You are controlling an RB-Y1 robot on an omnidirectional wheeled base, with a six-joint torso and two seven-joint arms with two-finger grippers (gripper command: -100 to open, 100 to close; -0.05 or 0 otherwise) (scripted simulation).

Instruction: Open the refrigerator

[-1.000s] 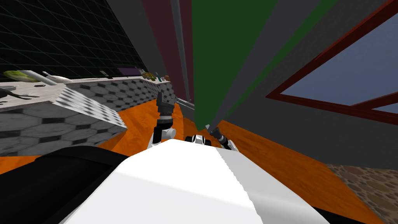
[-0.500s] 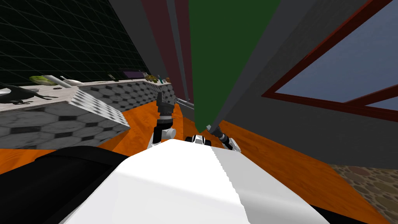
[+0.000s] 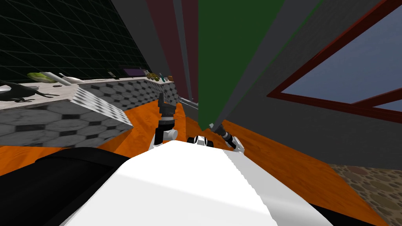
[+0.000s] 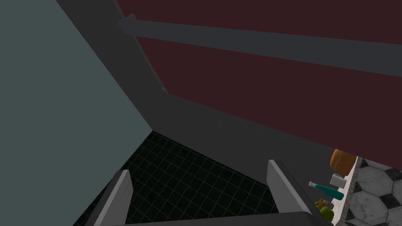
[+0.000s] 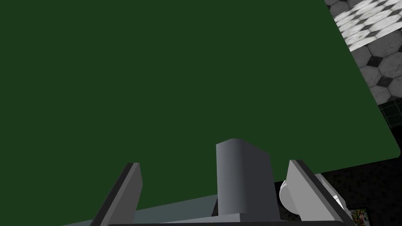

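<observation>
The green fridge door [image 3: 227, 59] rises at 12 o'clock in the head view, with the right gripper [image 3: 212, 127] at its lower corner. The right wrist view adds a grey handle [image 5: 243, 176] between the parted fingers, unclamped. The left gripper [image 3: 161, 98], at 11 o'clock, is spread, facing a maroon panel [image 4: 275, 78].

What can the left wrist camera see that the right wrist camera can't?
Left wrist view's own: a dark red door with a long grey bar across it, and a teal bottle on the counter top. Right wrist view's own: a big dark green panel and a grey post standing between the right end effector fingers, touching neither. Both share: the hexagon-tiled counter and an open end effector; the left end effector holds nothing.
</observation>
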